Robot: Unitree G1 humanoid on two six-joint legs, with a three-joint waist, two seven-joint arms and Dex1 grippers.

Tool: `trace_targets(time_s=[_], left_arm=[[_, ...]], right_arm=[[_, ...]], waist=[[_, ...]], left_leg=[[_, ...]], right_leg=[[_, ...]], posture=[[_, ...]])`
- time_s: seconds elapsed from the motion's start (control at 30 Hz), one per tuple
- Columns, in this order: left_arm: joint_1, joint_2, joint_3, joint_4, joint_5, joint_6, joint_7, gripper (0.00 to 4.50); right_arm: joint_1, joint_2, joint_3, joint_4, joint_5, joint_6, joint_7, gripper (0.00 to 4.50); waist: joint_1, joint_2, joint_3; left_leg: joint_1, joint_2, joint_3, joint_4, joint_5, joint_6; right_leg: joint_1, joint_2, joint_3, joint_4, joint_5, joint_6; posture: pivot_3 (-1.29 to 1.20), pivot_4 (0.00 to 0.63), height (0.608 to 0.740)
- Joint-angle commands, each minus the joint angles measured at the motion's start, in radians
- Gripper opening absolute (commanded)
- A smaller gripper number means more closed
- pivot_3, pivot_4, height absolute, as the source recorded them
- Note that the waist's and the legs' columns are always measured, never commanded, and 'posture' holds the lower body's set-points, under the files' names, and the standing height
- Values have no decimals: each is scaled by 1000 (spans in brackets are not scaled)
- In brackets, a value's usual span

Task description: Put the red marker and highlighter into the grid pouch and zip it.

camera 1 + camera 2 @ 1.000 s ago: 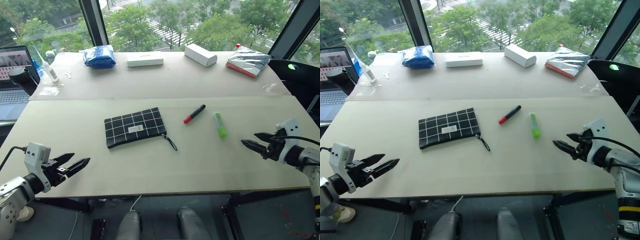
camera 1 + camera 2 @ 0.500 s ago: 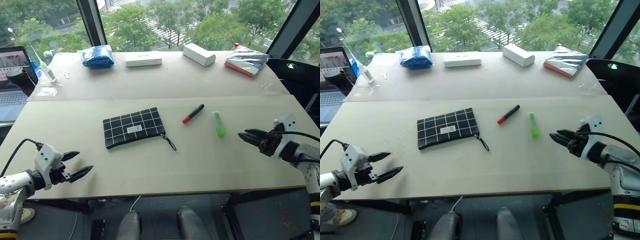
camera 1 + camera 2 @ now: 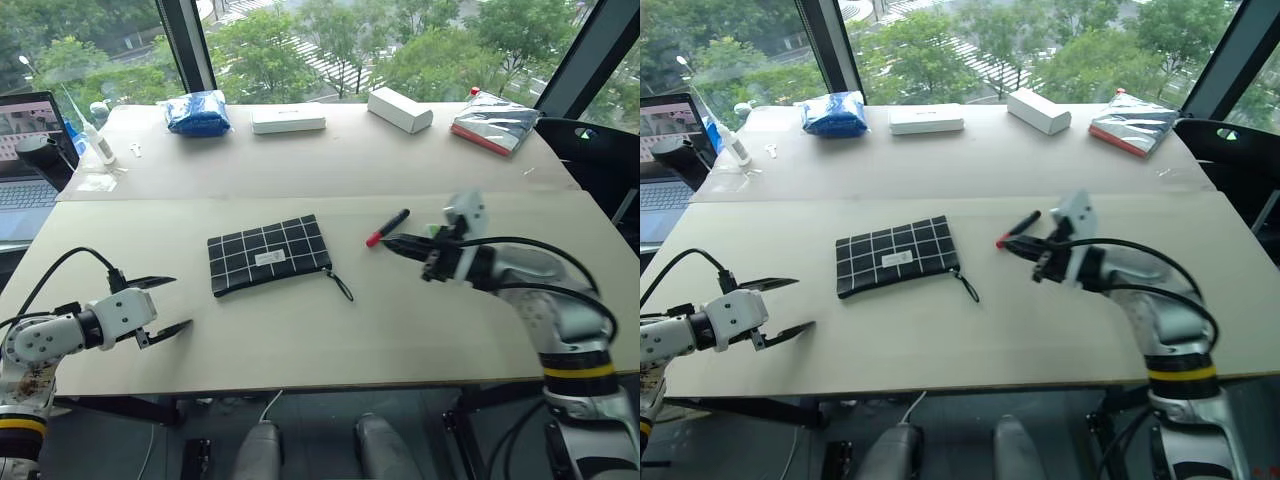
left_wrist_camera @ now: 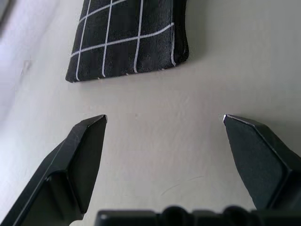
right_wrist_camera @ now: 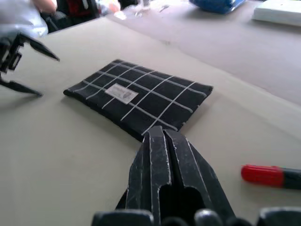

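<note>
The grid pouch [image 3: 268, 255] lies flat at mid table, its zipper cord [image 3: 340, 285] trailing toward the right. The red marker [image 3: 387, 227] lies just right of it. My right gripper [image 3: 390, 240] is shut and empty, hovering well above the table with its tip beside the marker's red end and pointing at the pouch [image 5: 141, 96]. A green sliver of the highlighter [image 3: 432, 231] peeks out behind my right hand; the rest is hidden. My left gripper [image 3: 182, 302] stands open and empty near the table's front left, aimed at the pouch's corner [image 4: 131, 47].
Along the far side lie a blue bag [image 3: 198, 112], two white boxes [image 3: 289, 120] [image 3: 400, 108] and a silver packet [image 3: 497, 122]. A laptop [image 3: 25, 150] and a white bottle [image 3: 100, 140] stand at the far left.
My right gripper swung left from the table's right edge to the marker and shut. My left gripper rolled so one finger is above the other and edged forward.
</note>
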Motion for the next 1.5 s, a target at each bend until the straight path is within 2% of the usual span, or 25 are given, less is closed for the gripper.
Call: trace_targets(time_s=[0.03, 0.23, 0.43, 0.53, 0.67, 0.87, 1.17, 1.5], left_arm=[[-41, 0, -59, 99, 102, -65, 80, 4262], [-116, -19, -131, 202, 137, -133, 136, 4262], [-161, -31, -159, 309, 127, -176, 165, 4262], [-176, -32, -167, 347, 124, -193, 173, 4262], [-187, -29, -175, 389, 125, -220, 181, 4262], [-187, -23, -189, 420, 123, -253, 191, 4262], [-224, -40, -250, 469, 202, -396, 266, 4262], [-282, -93, -340, 472, 260, -558, 266, 4262]], right_arm=[[-61, 52, 65, 26, -75, -16, -46, 37], [-191, 177, 174, 211, -226, -19, -148, 37], [-263, 244, 228, 370, -329, -72, -167, 37], [-270, 248, 257, 412, -369, -93, -143, 37], [-280, 218, 341, 484, -504, -185, -150, 37], [-309, 207, 364, 543, -600, -280, -153, 37], [-296, 218, 352, 523, -628, -314, -107, 37], [-291, 225, 334, 523, -633, -307, -100, 37]], waist=[[5, 0, 0], [15, 2, -1], [19, 3, -2], [18, 4, -3], [13, 10, -6], [12, 12, -8], [14, 12, -9], [17, 12, -9]], left_leg=[[0, 0, 0, 0, 0, 0], [2, 0, 0, 1, 0, 0], [3, 0, 0, 1, 0, 0], [3, 0, 0, 1, 1, 0], [4, 0, 0, 0, 1, 0], [5, 0, 0, 0, 1, 0], [5, 0, 0, -1, 1, 0], [4, 0, 0, -1, 1, 0]], right_leg=[[0, 0, 0, 0, 0, 0], [1, 0, -1, 3, 1, -2], [1, 0, -1, 3, 2, -3], [2, 0, -1, 4, 2, -4], [2, 0, -1, 4, 1, -2], [2, 1, -1, 4, -1, 1], [2, 1, -1, 4, -1, 1], [2, 0, -1, 3, -1, 1]], posture=[[0, 150, 740], [0, 150, 740], [0, 150, 740], [0, 150, 740], [0, 150, 740], [0, 150, 740], [0, 150, 740], [0, 150, 740]])
